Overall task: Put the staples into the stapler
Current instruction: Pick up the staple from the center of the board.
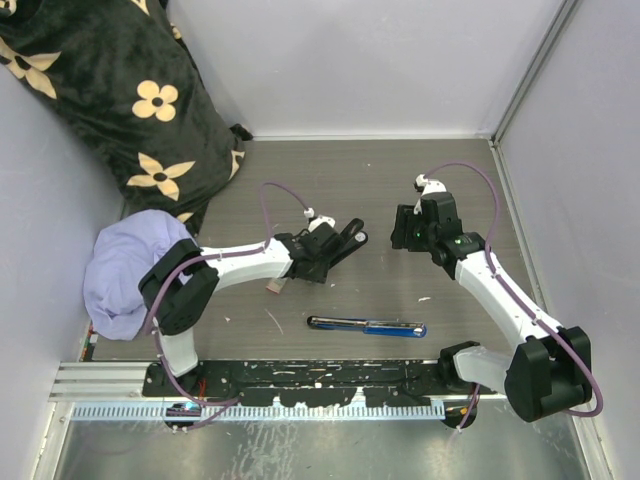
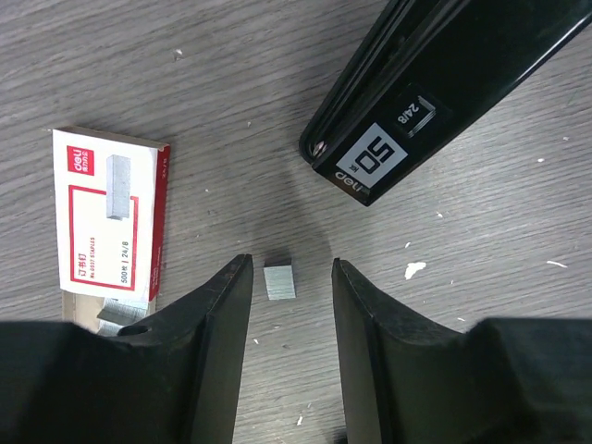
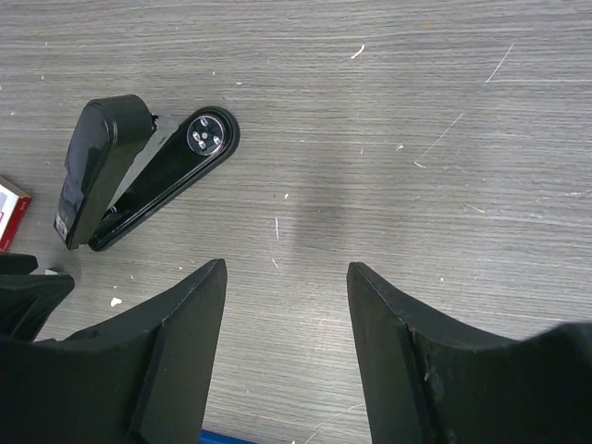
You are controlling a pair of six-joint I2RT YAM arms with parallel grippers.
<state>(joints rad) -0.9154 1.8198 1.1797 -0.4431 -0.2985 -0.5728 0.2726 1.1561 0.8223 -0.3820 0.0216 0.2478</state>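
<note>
The staples box (image 2: 109, 222), white with a red label, lies flat on the table, and a strip of staples (image 2: 116, 319) pokes out of its near end. A small loose block of staples (image 2: 279, 279) lies on the wood between the tips of my left gripper (image 2: 291, 264). That gripper is open, with a gap on each side of the block. The black stapler (image 2: 435, 92) lies just beyond it, hinged open (image 3: 139, 171). My right gripper (image 3: 287, 268) hangs open over bare table to the right of the stapler. From above I see the box (image 1: 273, 287), left gripper (image 1: 312, 262), stapler (image 1: 350, 238) and right gripper (image 1: 405, 232).
A long black and blue tool (image 1: 366, 326) lies flat near the front, between the two arm bases. A lavender cloth (image 1: 125, 270) and a black flowered cushion (image 1: 110, 90) fill the left side. Walls close in the table at the back and right.
</note>
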